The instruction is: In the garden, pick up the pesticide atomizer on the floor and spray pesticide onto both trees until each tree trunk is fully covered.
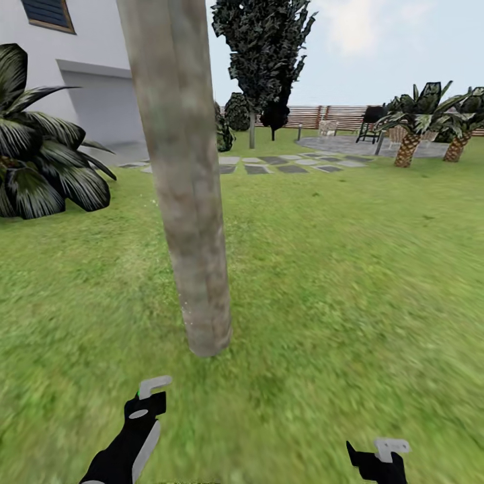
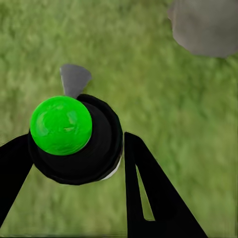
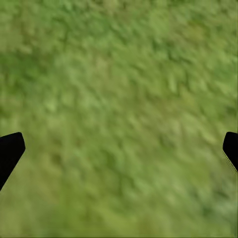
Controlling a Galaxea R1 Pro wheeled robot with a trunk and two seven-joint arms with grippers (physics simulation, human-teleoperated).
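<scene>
In the head view a tree trunk [image 1: 191, 202] of mottled grey-beige bark runs from the top edge down to the grass [image 1: 336, 289] just left of centre, its base sitting a little above the left gripper [image 1: 144, 403]. That gripper is at the lower left of the frame, and only a small green dot of the pesticide atomizer [image 1: 151, 390] shows beside it.

In the left wrist view the atomizer [image 2: 74, 139] fills the middle left: a round black body with a glossy green cap and a grey nozzle tip above it. A black finger [image 2: 148, 198] presses against its right side and the other finger lies against its left side at the frame's edge, so the left gripper [image 2: 74, 168] is clamped on the atomizer. The trunk's base [image 2: 206, 27] shows as a grey patch in the upper right corner, apart from the nozzle.

The right gripper [image 1: 376, 460] sits at the lower right of the head view. In the right wrist view its two fingertips [image 3: 9, 151] peek in at the far left and far right edges (spread wide, with blurry lawn [image 3: 119, 109] between them).

Farther back in the head view stand a second tree [image 1: 259, 60], stepping stones [image 1: 282, 165], a slat fence [image 1: 336, 115], two short palms [image 1: 417, 128] and a white house [image 1: 87, 74].
</scene>
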